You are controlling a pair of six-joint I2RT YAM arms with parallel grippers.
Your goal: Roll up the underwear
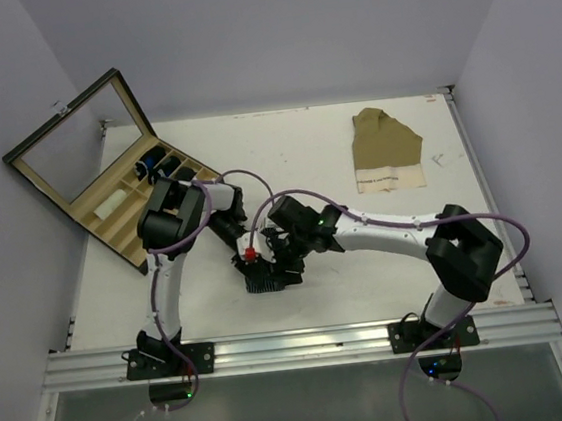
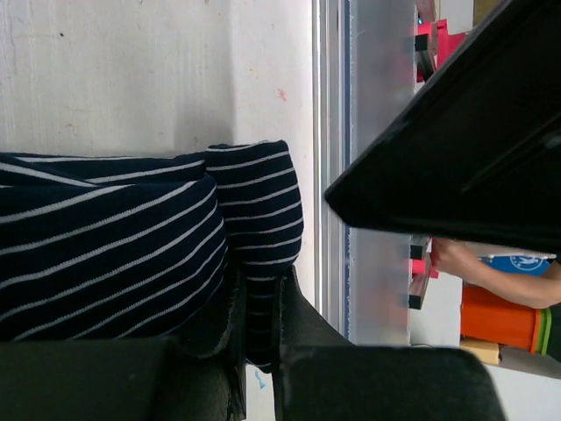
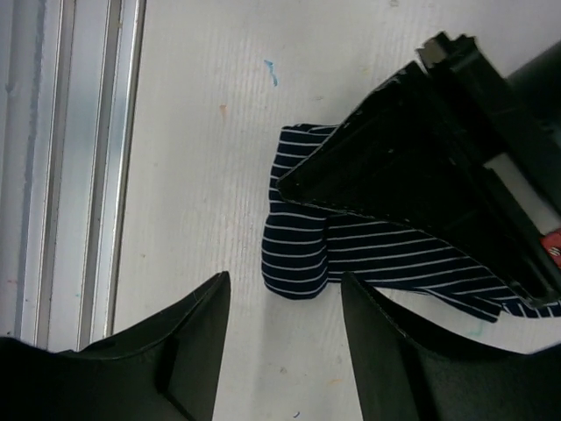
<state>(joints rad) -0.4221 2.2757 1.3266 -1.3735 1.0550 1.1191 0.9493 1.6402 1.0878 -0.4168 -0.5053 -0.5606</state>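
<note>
Navy striped underwear (image 2: 114, 254) is clamped in the left gripper (image 2: 261, 307); right gripper (image 3: 285, 279) hovers parted.

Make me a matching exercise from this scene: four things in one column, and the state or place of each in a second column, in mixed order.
Things:
1 striped underwear
2 tan underwear
3 box
4 right fingers

States or places:
A apart, holding nothing
B lying flat, far right
C lid up, far left
D pinched by the left fingers

Pairs: 1-D, 2-B, 3-C, 4-A
</note>
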